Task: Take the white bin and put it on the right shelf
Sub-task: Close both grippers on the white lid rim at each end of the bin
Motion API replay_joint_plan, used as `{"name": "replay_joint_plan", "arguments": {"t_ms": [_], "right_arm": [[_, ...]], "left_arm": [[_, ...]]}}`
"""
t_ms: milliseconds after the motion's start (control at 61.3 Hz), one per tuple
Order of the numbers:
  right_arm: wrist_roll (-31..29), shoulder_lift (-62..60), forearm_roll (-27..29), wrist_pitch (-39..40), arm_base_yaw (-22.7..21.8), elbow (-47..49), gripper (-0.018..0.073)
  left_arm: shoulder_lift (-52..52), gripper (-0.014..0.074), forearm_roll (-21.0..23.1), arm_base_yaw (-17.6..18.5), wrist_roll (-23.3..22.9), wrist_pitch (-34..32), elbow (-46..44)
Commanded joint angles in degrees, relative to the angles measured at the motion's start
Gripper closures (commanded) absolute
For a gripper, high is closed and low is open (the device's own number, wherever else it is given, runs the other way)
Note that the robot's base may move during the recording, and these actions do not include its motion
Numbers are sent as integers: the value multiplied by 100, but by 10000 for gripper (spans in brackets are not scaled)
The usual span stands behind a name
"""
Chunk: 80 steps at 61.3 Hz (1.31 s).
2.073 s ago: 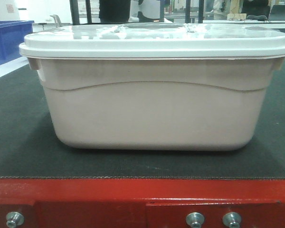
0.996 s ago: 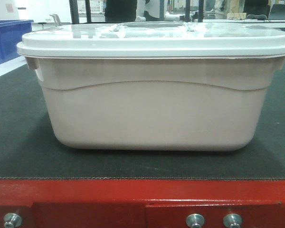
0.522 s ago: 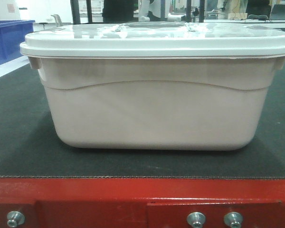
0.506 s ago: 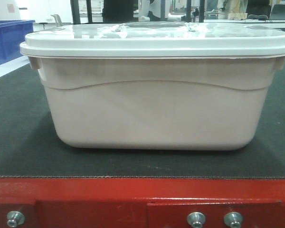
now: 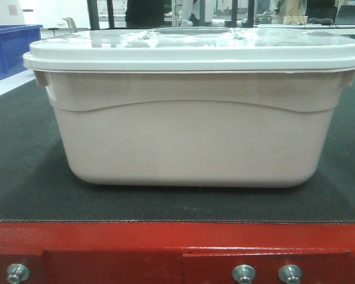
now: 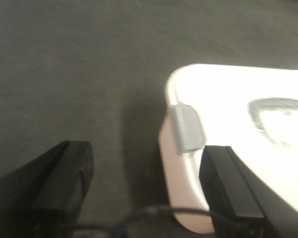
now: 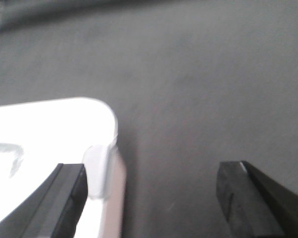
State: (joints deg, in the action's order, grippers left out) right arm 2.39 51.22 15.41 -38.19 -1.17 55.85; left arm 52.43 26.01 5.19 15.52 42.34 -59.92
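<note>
The white bin (image 5: 189, 142) with its translucent lid (image 5: 189, 50) stands on the dark mat, filling the front view. Neither gripper shows in that view. In the left wrist view my left gripper (image 6: 146, 188) is open and straddles the bin's (image 6: 238, 114) left end by the lid clip (image 6: 187, 129). One finger hangs over the lid and the other over the mat. My right gripper (image 7: 151, 198) is open the same way astride the bin's (image 7: 44, 129) right end near its clip (image 7: 98, 171). The right shelf is out of view.
The dark mat (image 5: 23, 165) covers a red-framed table (image 5: 136, 242) with bolts (image 5: 244, 273) along its front. A blue bin (image 5: 9, 47) sits at the far left back. Dark posts and desks stand behind the table.
The front view wobbles by a few pixels. The bin stays where it was on the mat.
</note>
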Motion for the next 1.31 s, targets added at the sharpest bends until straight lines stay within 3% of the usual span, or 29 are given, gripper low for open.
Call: {"name": "replay_joint_plan", "arguments": {"t_ms": [0,163,359,555,751,1061,1290], "right_arm": [[-239,551,506,-505,-3,719,-74],[-1393,1283,1715,-1633,-215,1354,-74],[-2788,1778,3558,-2647,-1225,1471,-74],[-3765,2382,4738,-3434,-2095,1471,-74],[-4365,3199,5675,-3828,-2201,1431,-74],[-4557,3841,5804,-3828,-2115,1389,-74],[-4635,4154,5889,-3823,-1644,1278,-74]], "left_arm": [[342,225,891,-106,665,94,-526],[955,207,2101,-652,1676,1063,-862],[1832,196,3879,-1457,2796,2235,-874],[2832,196,5030,-1767,3309,3232,-874],[3675,196,5162,-1767,3360,3309,-874],[4176,196,5495,-1499,3444,3309,-874],[4383,196,5669,-1190,3452,3246,-874]]}}
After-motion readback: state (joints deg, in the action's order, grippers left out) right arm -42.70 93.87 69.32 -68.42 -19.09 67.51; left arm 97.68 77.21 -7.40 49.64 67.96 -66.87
